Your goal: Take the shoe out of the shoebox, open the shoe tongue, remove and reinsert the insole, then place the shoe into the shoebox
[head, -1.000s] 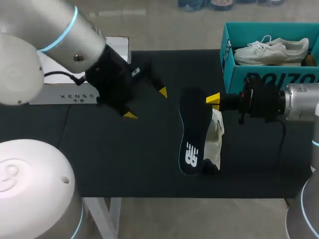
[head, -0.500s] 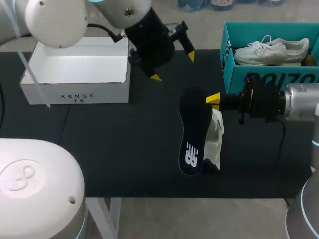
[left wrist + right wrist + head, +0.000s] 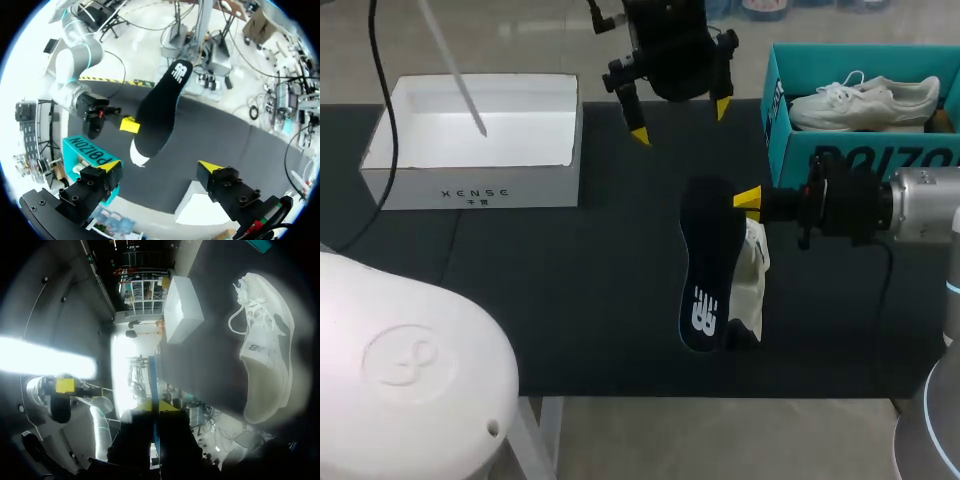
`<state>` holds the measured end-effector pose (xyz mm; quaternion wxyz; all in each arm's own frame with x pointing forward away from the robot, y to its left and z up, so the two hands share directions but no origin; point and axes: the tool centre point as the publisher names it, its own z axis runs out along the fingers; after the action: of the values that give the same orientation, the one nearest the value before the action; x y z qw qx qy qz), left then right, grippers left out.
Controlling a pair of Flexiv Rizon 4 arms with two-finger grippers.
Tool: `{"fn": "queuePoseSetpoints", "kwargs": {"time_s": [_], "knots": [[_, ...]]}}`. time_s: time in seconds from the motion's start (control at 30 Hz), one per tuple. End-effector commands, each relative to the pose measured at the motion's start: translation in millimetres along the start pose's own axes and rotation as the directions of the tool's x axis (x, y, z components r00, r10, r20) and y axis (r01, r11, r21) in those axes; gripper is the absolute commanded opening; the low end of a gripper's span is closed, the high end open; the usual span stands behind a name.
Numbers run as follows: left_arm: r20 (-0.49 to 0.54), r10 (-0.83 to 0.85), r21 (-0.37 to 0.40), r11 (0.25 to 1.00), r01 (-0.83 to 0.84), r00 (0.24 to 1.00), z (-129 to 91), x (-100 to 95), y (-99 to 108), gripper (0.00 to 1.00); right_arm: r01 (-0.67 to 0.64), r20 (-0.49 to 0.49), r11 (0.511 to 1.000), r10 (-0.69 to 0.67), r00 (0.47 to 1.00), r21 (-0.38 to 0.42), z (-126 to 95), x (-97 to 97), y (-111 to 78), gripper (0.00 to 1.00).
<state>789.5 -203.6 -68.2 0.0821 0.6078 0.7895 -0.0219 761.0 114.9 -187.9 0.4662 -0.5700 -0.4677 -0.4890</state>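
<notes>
My right gripper (image 3: 748, 200) is shut on the edge of a black insole (image 3: 705, 265) with a white logo, holding it above the dark mat. The right wrist view shows the insole edge-on as a thin blue line (image 3: 154, 385) between the yellow tips. A white shoe (image 3: 755, 275) lies partly hidden under the insole, and shows on its side (image 3: 267, 360) ahead of the right gripper. My left gripper (image 3: 680, 120) hangs open near the table's far edge, above and behind the insole (image 3: 160, 115), with nothing between its fingers (image 3: 112, 164). The white shoebox (image 3: 480, 140) stands open at back left.
A teal shoebox (image 3: 820, 150) at back right holds another white shoe (image 3: 865, 100), close behind my right arm. The dark mat (image 3: 570, 300) covers the table's middle and front. My left arm's base fills the front left corner.
My left arm has swung from over the white box's front to the table's far middle, its gripper still open. The right gripper and the insole have not moved.
</notes>
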Motion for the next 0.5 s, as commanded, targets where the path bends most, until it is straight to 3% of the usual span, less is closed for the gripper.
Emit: {"fn": "queuePoseSetpoints", "kwargs": {"time_s": [0.03, 0.27, 0.5], "knots": [[-0.043, 0.120, -0.039, 0.992, -0.121, 0.992, -8, 9.8, -5, 1.00, 0.000, 0.000, 1.000, 0.000, 1.000, -0.003, 1, -0.6, -0.7, 0.00], [0.082, 0.180, -0.065, 0.982, -0.175, 0.980, -6, 19.8, -4, 1.00, 0.000, 0.000, 1.000, 0.000, 1.000, -0.003, 1, -0.6, -0.7, 0.00], [0.082, 0.180, -0.065, 0.982, -0.175, 0.980, -6, 19.8, -4, 1.00, 0.000, 0.000, 1.000, 0.000, 1.000, -0.003, 1, -0.6, -0.7, 0.00]]}}
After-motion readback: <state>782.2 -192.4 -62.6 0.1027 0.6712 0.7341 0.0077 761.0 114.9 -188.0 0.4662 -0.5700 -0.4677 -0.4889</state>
